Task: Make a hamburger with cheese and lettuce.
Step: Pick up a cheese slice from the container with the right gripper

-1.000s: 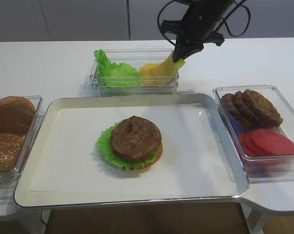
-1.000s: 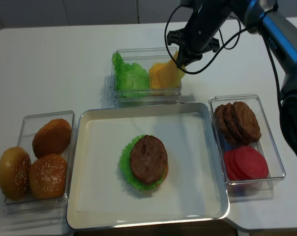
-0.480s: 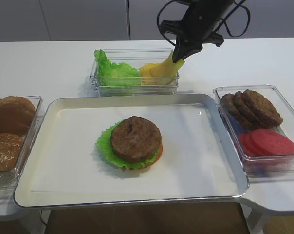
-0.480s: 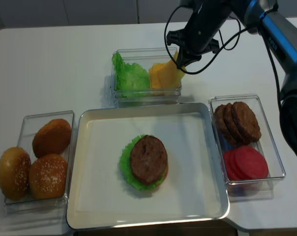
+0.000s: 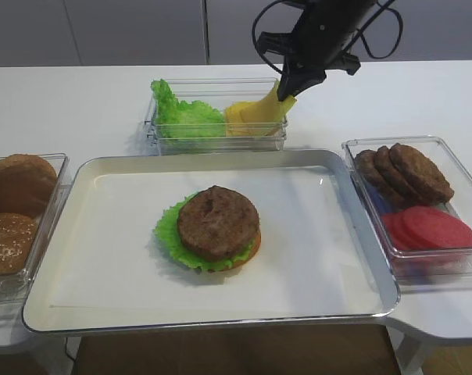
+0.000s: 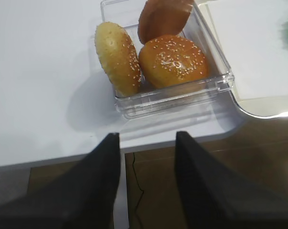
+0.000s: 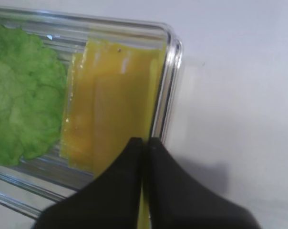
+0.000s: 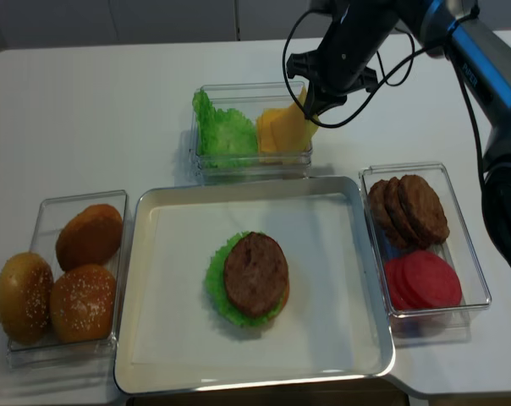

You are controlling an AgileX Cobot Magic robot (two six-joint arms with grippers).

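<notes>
Pinching the top slice of cheese (image 7: pixel 116 95) by its right edge, the right gripper (image 5: pixel 287 88) has its two black fingers (image 7: pixel 120 186) pressed together on the yellow edge, which shows as a thin strip between them in the right wrist view. That edge is lifted above the rim of the clear container (image 5: pixel 217 139) while the far part of the slice lies on the stack of slices beneath it. The container stands just behind the metal tray (image 5: pixel 353 301), and a heap of frilly lettuce (image 5: pixel 183 116) fills its left half, touching the cheese. On the white sheet in the middle of the tray sits the hamburger (image 5: pixel 212 228): an orange-brown bun base, a green leaf spreading past it on the left, and a dark-brown patty on top. A clear box (image 8: pixel 471 254) to the right of the tray holds overlapping loose patties (image 5: pixel 404 173) at the back and red tomato slices (image 5: pixel 431 228) at the front. Another clear box (image 6: pixel 175 98) to the left holds three bun pieces, two of them with sesame. The left gripper (image 6: pixel 146 183) hangs beyond the table's near edge, close to that box, with its fingers spread apart and nothing between them.
</notes>
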